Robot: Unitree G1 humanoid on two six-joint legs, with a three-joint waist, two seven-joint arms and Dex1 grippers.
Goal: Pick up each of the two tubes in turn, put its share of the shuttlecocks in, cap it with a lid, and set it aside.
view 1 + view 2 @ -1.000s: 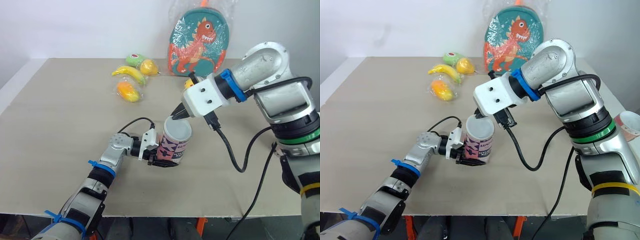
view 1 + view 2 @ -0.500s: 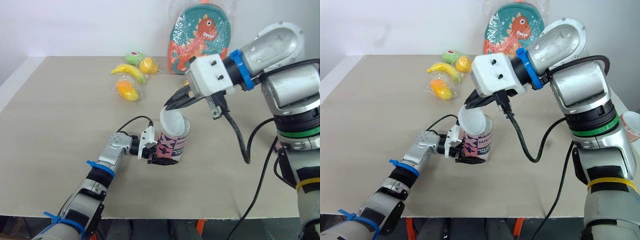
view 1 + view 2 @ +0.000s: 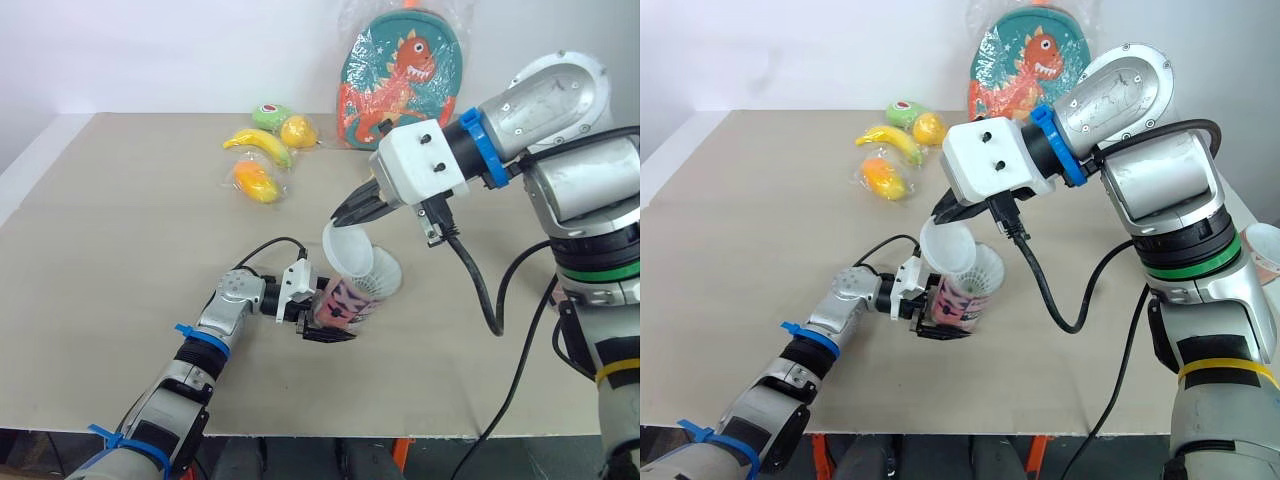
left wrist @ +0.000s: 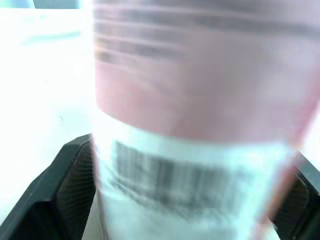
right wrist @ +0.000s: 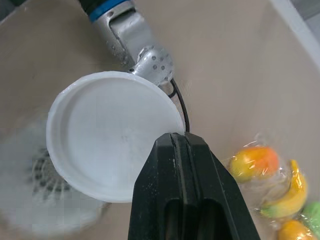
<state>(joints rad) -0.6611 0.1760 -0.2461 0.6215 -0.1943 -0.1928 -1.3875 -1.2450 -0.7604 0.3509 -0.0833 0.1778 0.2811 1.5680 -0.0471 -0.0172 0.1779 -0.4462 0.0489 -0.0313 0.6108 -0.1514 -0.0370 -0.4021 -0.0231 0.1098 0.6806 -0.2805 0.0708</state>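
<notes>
Saw the left gripper opening around the tube, one black finger on each side of its pink-and-white label. Found the tube around the middle of the table, nearer the near edge than the far one, leaning with its open mouth up and toward the right edge. Could not tell whether its base touched the table. Noted the white feathered skirt of a shuttlecock at the mouth, partly sticking out.

Saw the right gripper just above the tube's mouth, fingers pinched shut on the rim of a white lid. Found the lid tilted, hollow side toward the right wrist camera, its lower edge close over the mouth and not seated on it. Could not tell whether lid and shuttlecock touched.

Noted bagged fruit near the far edge, left of centre: a banana, an orange piece, a green piece and a yellow one. Saw a dinosaur backpack in clear plastic upright at the far edge, right of the fruit, well apart from the tube.
</notes>
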